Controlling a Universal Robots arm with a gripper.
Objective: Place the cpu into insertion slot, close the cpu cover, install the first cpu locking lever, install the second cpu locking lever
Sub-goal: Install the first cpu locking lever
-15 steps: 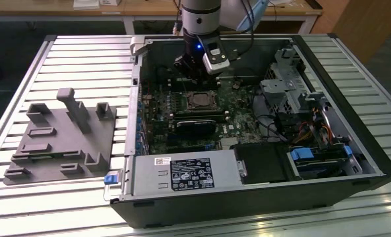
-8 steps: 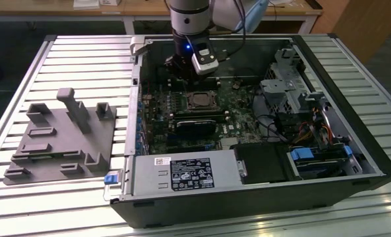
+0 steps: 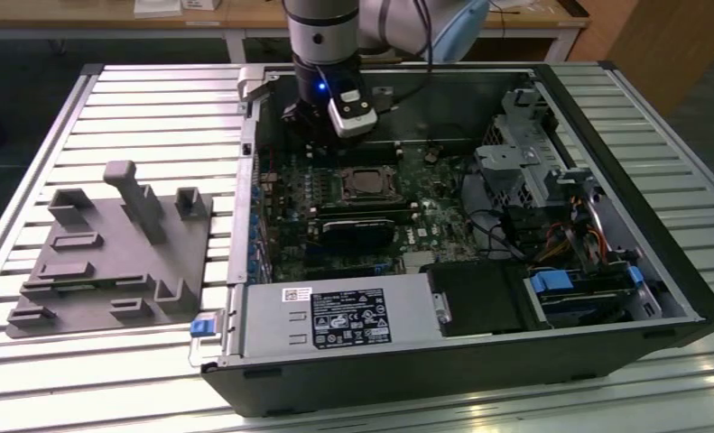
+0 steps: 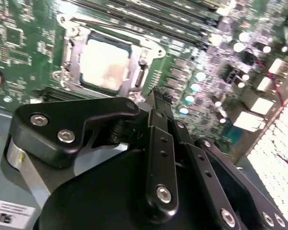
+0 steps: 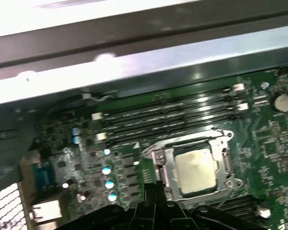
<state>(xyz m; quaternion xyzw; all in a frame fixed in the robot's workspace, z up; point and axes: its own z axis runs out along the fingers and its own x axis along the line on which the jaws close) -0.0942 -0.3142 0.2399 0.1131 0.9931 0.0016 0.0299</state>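
Gripper (image 4: 156,93): fingers look pressed together at the tips with nothing between them, so the hand is empty. It hangs from the arm (image 3: 323,36) inside the open computer case (image 3: 645,298), low over the circuit board (image 5: 259,143)

Task's thing: the cpu (image 4: 105,64) sits in the insertion slot (image 4: 130,72), pale face up. It is just ahead of the fingertips and a little off to one side, not touching them. In the exterior view the slot is near the hand but not underneath it

Progress (my reading):
- Placing the cpu looks done; the chip lies square and level in the slot
- The cpu cover (image 5: 169,167) lies flat around the chip, whose face shows through the cut-out, so closing looks done too
- A thin locking lever (image 5: 182,141) runs along the slot's edge on the side towards the memory slots (image 5: 173,117). It lies low against the frame and is probably latched
- Second lever: bright wire ends show near the cover's corners, but I cannot tell whether they are seated or free. One lever step, perhaps both, may remain

Hard to make out:
- Glare washes out the cpu face in the second wrist view
- The hand's own dark links cut off the slot's edge nearest the fingers in both wrist views
- The lever hooks are too small to judge
- In the exterior view the slot is small and dim, with no lever detail
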